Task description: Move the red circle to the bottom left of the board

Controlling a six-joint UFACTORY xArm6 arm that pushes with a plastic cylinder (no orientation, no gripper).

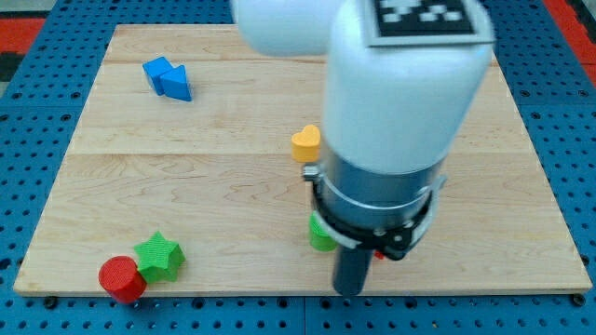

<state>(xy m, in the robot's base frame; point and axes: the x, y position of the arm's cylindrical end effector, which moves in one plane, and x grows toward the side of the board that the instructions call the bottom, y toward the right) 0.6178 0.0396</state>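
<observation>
My arm comes down from the view's top, big and white, filling the centre-right. Its dark rod stands upright, my tip near the view's bottom edge.

Red circle; green star; blue block; yellow heart; green block, partly hidden. Surface pale wood grain; blue pegboard. Arm white, black-and-white marker.

Red circle: short round red cylinder, lying flat, circular face up, ridged side wall. Sits at bottom left corner of wooden board, jutting a little past board's lower edge, well clear of board's left edge. Touching green star block, which lies up and right of it.
</observation>
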